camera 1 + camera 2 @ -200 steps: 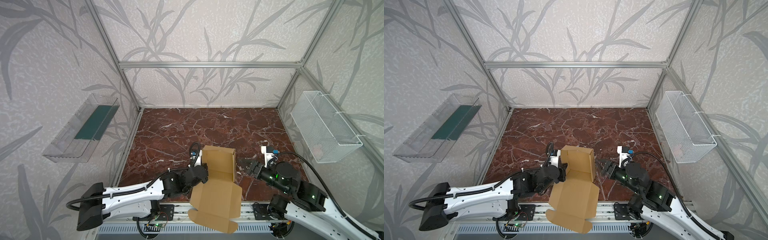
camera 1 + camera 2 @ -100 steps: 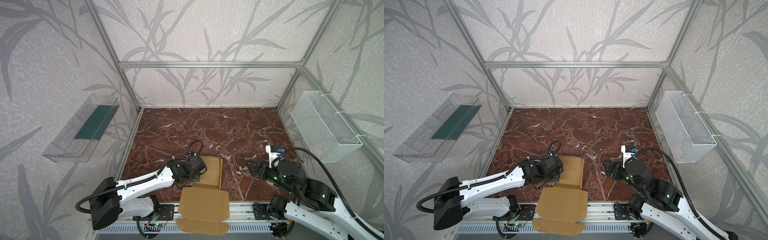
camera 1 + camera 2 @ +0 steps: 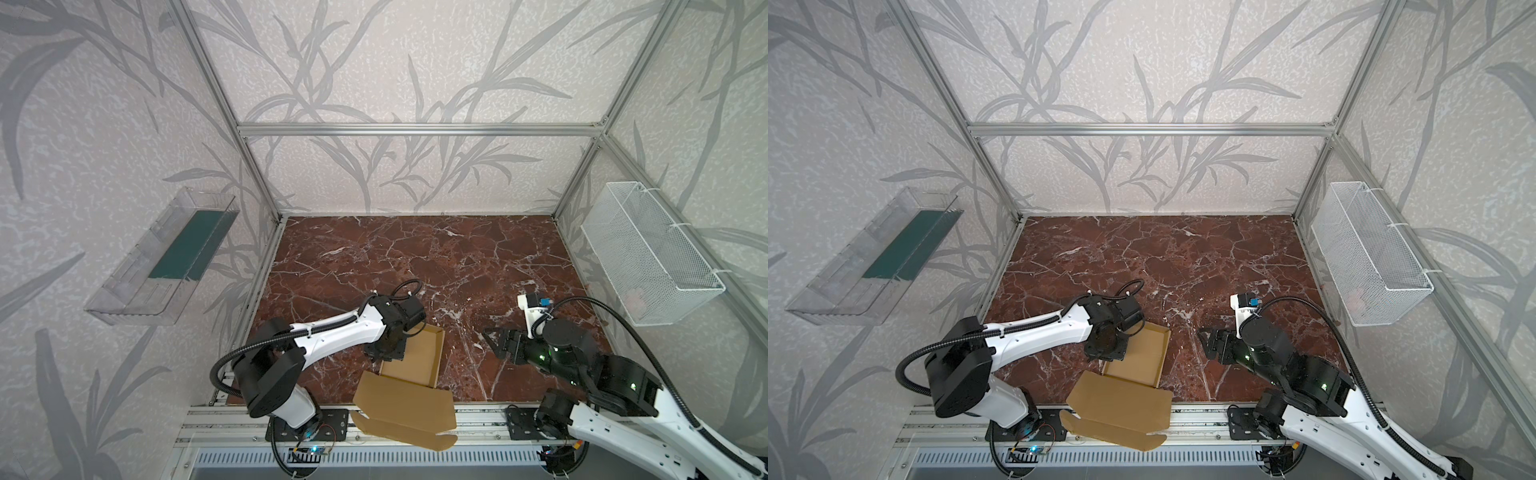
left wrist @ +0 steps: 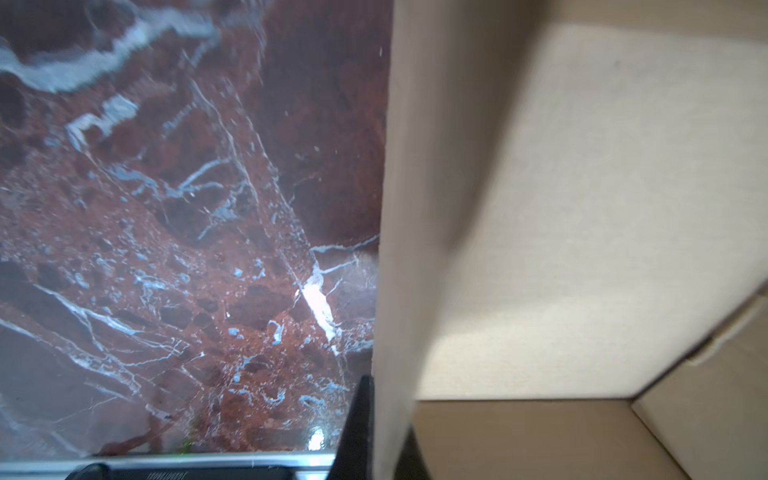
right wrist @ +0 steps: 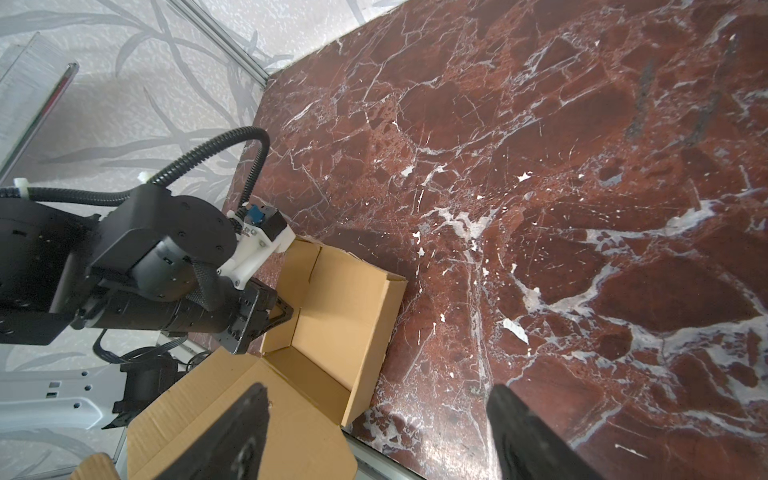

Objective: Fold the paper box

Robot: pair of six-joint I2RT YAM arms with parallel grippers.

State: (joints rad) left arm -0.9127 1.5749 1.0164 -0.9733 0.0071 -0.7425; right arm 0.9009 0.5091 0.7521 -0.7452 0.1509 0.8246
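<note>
While the left hand (image 5: 284, 311) clamps a wall of the paper box (image 3: 415, 361), the right hand (image 3: 492, 341) hangs spread nearby.

No text, label, brand, number or sign can be read in any view. The paper box (image 3: 409, 399) shows only plain tan cardboard faces. At the lower left of the left wrist frame, a dark bar (image 4: 166, 474) carries a short line of raised lettering, too blurred and too small to make out
</note>
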